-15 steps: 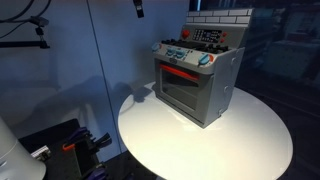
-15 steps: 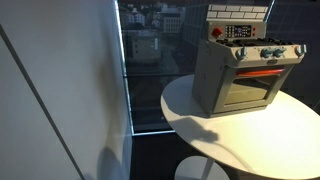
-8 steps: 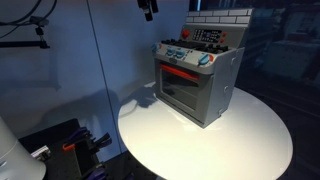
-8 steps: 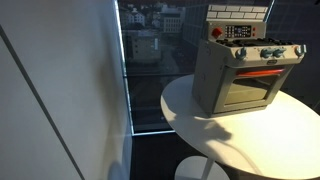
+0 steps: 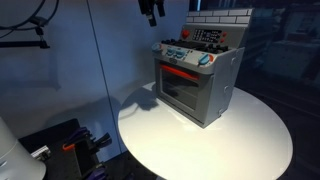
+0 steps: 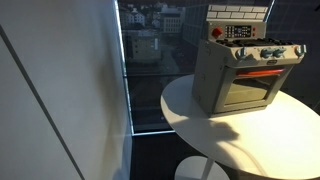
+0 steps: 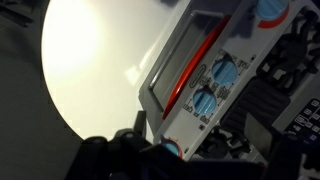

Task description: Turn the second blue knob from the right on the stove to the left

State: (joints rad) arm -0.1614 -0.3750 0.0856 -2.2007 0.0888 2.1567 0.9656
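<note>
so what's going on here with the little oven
A robot arm is set to work on a toy stove that stands on a round white table. The gripper hangs in the air above and to one side of the stove, touching nothing. The wrist view looks down on the stove's front and its blue knobs; none is gripped yet. The pictures show that the gripper is open.
</note>
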